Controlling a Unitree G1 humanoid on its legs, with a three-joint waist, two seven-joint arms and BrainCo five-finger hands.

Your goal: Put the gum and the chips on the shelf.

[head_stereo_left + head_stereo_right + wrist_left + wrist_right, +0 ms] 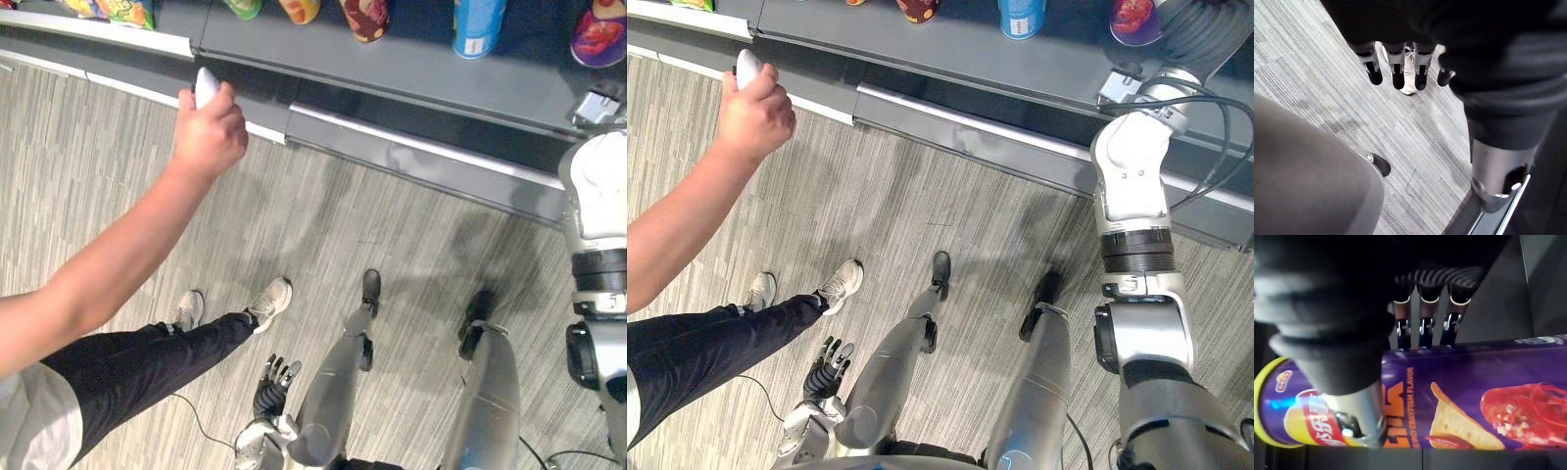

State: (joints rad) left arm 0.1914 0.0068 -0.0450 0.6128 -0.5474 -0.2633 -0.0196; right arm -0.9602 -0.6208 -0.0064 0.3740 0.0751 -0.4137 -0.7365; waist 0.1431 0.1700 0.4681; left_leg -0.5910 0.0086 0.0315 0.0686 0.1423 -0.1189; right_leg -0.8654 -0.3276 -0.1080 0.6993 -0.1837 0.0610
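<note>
Right hand [1354,406] wraps the purple chips can [1474,401], its long axis crosswise to the fingers, yellow lid [1260,406] beyond the thumb; left hand [1396,68] hangs loose, holding nothing.

A shop: grey shelf [392,69] lined with snack tubes [478,24] (bags [122,10] too), carpeted floor [323,225].

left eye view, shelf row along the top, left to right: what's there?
Snack bag → green can → yellow can → red can → blue can → purple can.
</note>
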